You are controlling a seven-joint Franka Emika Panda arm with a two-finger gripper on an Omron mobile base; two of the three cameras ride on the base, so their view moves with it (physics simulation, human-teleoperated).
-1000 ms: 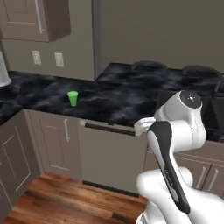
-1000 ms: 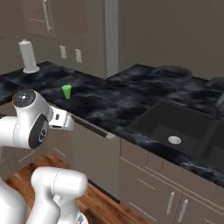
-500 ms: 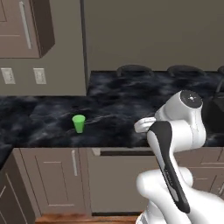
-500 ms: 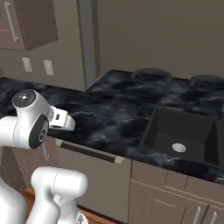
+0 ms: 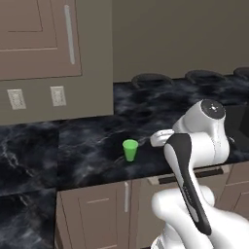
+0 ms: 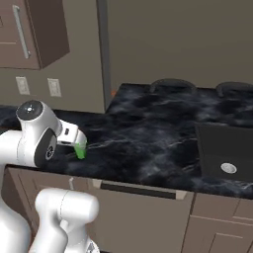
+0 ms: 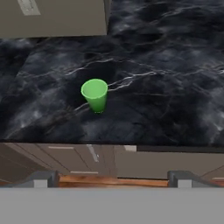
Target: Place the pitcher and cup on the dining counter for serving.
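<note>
The cup point(image 7: 95, 95) is small, bright green and upright on the black marble worktop point(image 7: 166, 100), near its front edge. In the hand view it sits ahead of my gripper point(image 7: 113, 179) and a little to the left, well apart from it. The gripper is open with nothing between its fingertips point(image 7: 43, 178). From the left base view the cup point(image 5: 130, 150) stands just left of my white hand. In the right base view the cup point(image 6: 80, 151) peeks out from under the hand. The pitcher and the dining counter are out of view.
Brown cabinet doors point(image 5: 97, 214) run under the worktop. A wall cabinet point(image 5: 39, 39) and two outlets point(image 5: 57, 96) are at the left. Curved stool backs stand at the back, and a dark inset sink point(image 6: 222, 148) is at the right.
The whole picture has shifted, so the base has moved; the cup now appears closer and nearer the arm. The gripper has stayed open.
</note>
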